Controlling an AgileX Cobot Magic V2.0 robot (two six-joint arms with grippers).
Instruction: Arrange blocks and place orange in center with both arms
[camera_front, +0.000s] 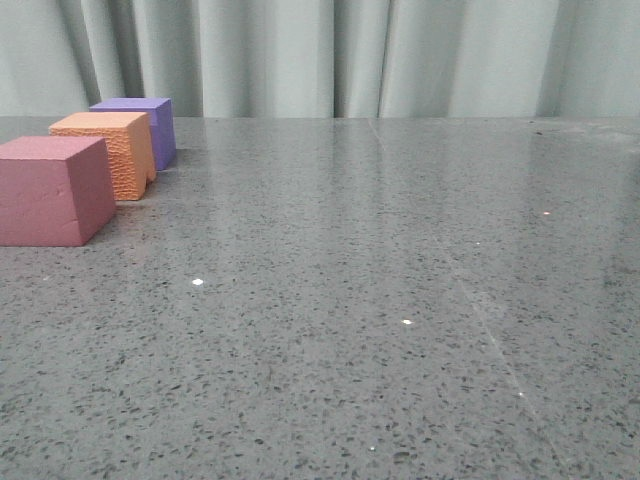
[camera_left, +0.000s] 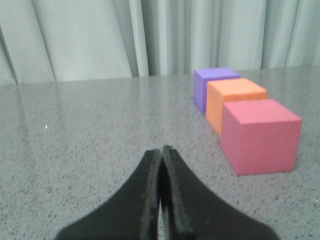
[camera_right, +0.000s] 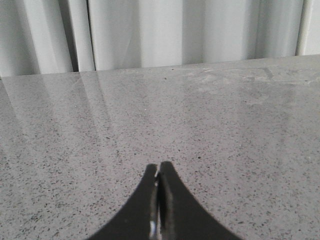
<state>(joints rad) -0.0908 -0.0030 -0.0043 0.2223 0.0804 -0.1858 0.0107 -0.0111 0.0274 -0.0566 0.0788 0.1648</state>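
Orange cube (camera_left: 235, 100) sits mid-row between purple cube (camera_left: 212, 86) and pink cube (camera_left: 260, 135) on the desk (camera_front: 400, 300), ahead and to the side of the clenched, empty left hand (camera_left: 161, 150), suggesting arrangement is finished; the right hand (camera_right: 159, 167), also clenched, holds nothing.

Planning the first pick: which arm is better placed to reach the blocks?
Probably left. The pink, orange and purple blocks sit near its shut left gripper; the right gripper sees only table.
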